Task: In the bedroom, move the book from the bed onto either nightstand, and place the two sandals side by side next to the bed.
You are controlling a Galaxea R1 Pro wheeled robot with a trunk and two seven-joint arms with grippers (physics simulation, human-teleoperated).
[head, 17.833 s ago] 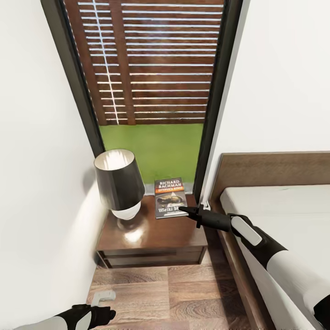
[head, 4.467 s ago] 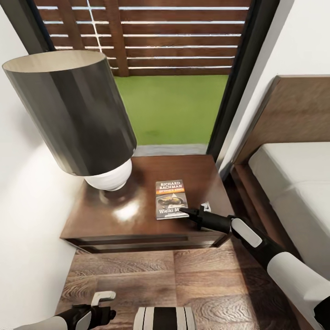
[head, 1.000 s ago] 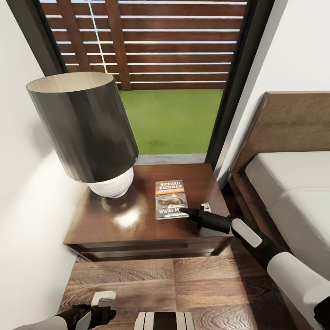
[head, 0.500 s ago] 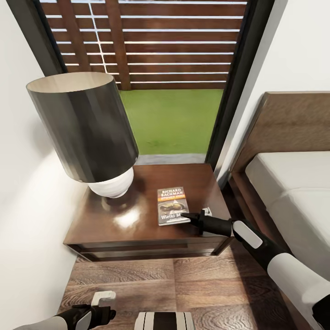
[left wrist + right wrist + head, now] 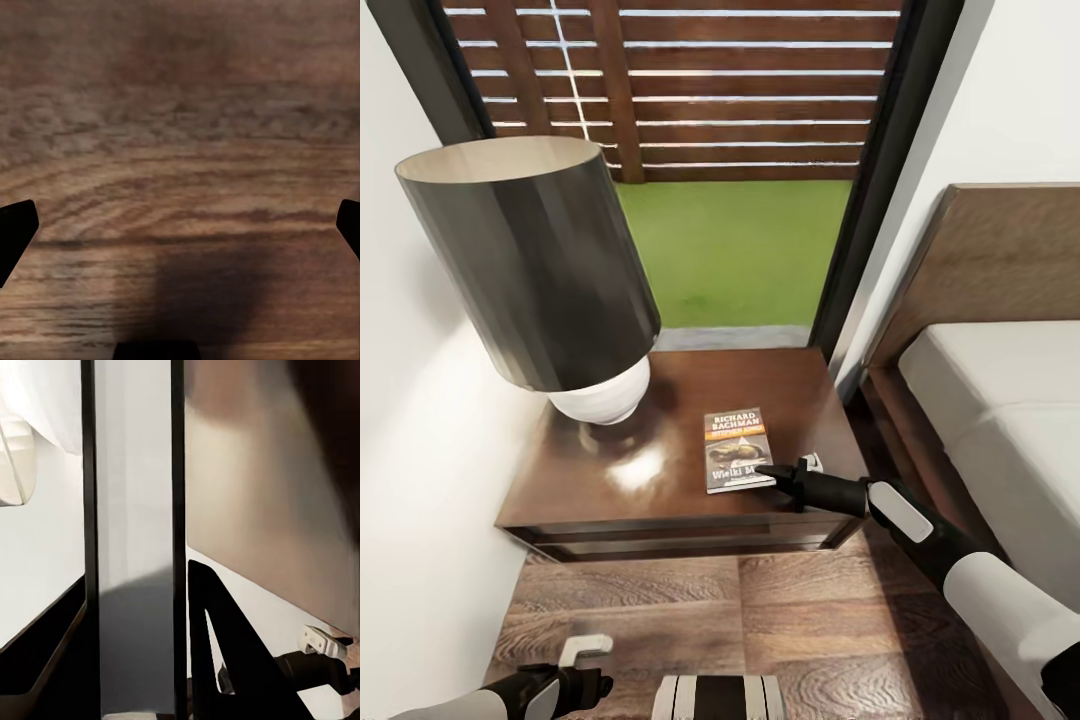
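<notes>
One of my jobs is not done yet: the book (image 5: 737,450) is still held above the nightstand (image 5: 610,490), right of the lamp (image 5: 540,270), and my right claw (image 5: 768,470) stays clamped on its near corner.

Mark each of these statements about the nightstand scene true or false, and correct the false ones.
1. The book lies on the bed. False: it is over the nightstand, its near edge at the right gripper.
2. A lamp with a dark shade stands on the nightstand. True.
3. The book's cover faces down. False: the cover faces up, with "Richard Bachman" readable.
4. The left gripper hangs low over the wood floor, away from the nightstand. True.
5. The left gripper holds a sandal. False: its fingers stand wide apart with only floor between them.
6. The bed is to the right of the nightstand in the head view. True.
</notes>
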